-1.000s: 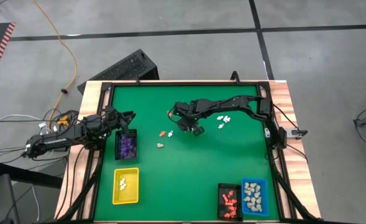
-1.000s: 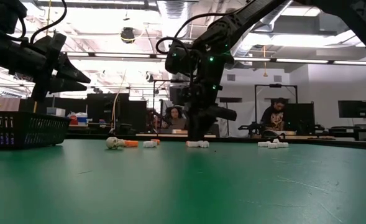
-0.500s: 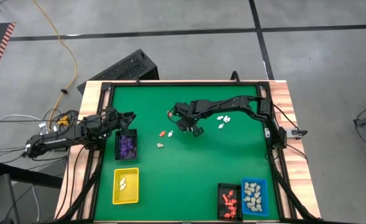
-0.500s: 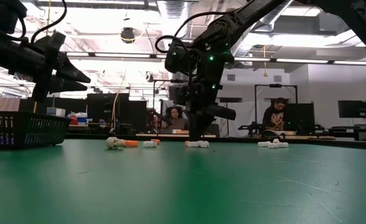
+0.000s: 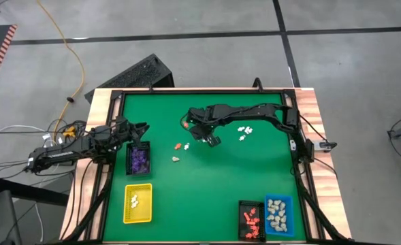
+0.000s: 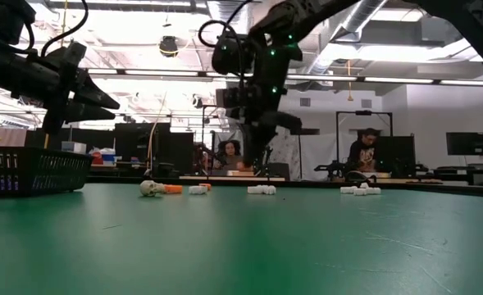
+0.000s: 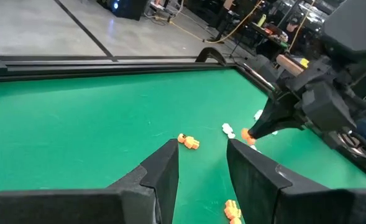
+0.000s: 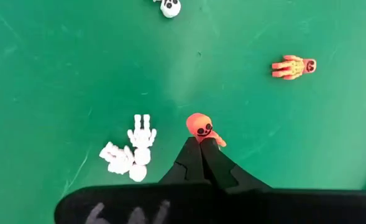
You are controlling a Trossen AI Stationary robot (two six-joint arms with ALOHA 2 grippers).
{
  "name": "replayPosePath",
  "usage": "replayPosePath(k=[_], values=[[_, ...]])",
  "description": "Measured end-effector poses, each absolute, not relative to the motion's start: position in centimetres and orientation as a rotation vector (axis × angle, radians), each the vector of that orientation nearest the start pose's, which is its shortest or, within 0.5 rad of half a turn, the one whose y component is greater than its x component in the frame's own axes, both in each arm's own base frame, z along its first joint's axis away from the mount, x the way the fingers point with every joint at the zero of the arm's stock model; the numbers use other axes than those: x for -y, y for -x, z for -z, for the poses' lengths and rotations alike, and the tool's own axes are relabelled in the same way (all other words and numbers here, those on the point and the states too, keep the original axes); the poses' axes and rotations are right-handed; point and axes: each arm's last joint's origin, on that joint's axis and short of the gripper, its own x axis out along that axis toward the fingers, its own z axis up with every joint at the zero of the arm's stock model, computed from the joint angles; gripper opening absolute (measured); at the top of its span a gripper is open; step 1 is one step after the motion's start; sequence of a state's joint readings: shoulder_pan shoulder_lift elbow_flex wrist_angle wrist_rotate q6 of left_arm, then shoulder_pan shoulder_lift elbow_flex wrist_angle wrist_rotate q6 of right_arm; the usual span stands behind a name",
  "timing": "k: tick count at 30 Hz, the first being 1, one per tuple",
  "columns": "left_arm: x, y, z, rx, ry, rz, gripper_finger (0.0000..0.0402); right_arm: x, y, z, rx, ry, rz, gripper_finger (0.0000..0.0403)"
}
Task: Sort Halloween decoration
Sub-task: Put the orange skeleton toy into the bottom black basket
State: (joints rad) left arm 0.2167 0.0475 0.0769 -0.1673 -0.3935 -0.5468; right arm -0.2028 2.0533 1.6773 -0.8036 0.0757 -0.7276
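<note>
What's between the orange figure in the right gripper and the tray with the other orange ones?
Nothing visible. The right gripper holds the orange figure above the mat, and only bare green mat lies toward the black tray.

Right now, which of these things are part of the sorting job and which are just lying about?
Part of the job: orange figurine pinched in the right gripper; white figurines on the mat; purple figurines.

Lying about: yellow cable; black crate on the floor.
</note>
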Motion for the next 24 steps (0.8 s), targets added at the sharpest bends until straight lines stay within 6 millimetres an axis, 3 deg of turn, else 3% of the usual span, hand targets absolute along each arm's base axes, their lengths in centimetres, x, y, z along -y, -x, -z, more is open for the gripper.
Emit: replayPosePath(k=[5,12,19,24], values=[[-3.0,-8.9,-17.0,0.024,0.519,-0.608,0.0126,8.0,-42.4,-23.1,-1.202,0.57,-0.207,0.0001],[-3.0,-8.9,-17.0,0.022,0.52,-0.602,0.0126,4.4,-43.1,-25.5,-1.173,0.579,-0.245,0.0],[-3.0,-8.9,-17.0,0.021,0.518,-0.6,0.0126,-1.3,-42.7,-27.2,-1.189,0.478,-0.318,0.0],[-3.0,-8.9,-17.0,0.016,0.519,-0.586,0.0126,-6.4,-41.6,-27.3,-1.258,0.38,-0.311,0.0]])
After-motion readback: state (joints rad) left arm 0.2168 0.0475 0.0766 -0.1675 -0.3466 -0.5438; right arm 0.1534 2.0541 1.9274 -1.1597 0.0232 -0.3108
